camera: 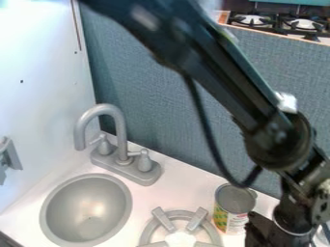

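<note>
- One black gripper [263, 235] at the lower right; whether it is open or closed cannot be told.
- One cylindrical can [235, 200], upright on the smooth white counter [180, 170], just left of the gripper, with a dull grey top and a patterned label.
- One round grey burner [152, 228], beside the can.
- One smooth, rounded sink bowl [87, 210].
- One curved grey faucet [120, 128] with two handles.
- One blue-grey, fabric-textured panel [138, 72].

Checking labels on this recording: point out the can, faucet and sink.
Can [230, 217]: camera view, on its label.
Faucet [122, 140]: camera view, on its neck.
Sink [87, 210]: camera view, inside its bowl.
</note>
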Tool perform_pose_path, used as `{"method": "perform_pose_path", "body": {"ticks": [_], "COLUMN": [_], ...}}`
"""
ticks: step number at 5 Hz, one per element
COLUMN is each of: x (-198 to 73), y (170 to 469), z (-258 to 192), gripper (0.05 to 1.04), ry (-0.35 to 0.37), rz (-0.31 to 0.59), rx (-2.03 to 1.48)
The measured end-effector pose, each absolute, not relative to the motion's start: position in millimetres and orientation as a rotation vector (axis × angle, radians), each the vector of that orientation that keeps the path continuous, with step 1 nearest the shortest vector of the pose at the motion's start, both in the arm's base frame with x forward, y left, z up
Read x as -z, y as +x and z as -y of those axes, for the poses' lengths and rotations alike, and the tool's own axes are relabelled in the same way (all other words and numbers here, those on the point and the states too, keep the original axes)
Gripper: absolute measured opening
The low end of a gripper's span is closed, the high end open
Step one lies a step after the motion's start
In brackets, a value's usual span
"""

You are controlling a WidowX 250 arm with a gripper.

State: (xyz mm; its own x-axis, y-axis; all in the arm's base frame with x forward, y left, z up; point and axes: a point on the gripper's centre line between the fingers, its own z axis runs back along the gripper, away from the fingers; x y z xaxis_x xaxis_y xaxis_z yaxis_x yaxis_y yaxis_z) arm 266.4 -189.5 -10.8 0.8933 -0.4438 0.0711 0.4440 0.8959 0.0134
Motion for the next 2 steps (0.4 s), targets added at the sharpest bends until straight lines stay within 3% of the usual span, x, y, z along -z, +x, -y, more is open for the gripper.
{"method": "perform_pose_path", "body": {"ticks": [2], "x": [-31.0], "y": [228.6], "z": [169.2], "gripper": [1.002], "ry": [0.038], "rz": [0.065], "rx": [0.431]}}
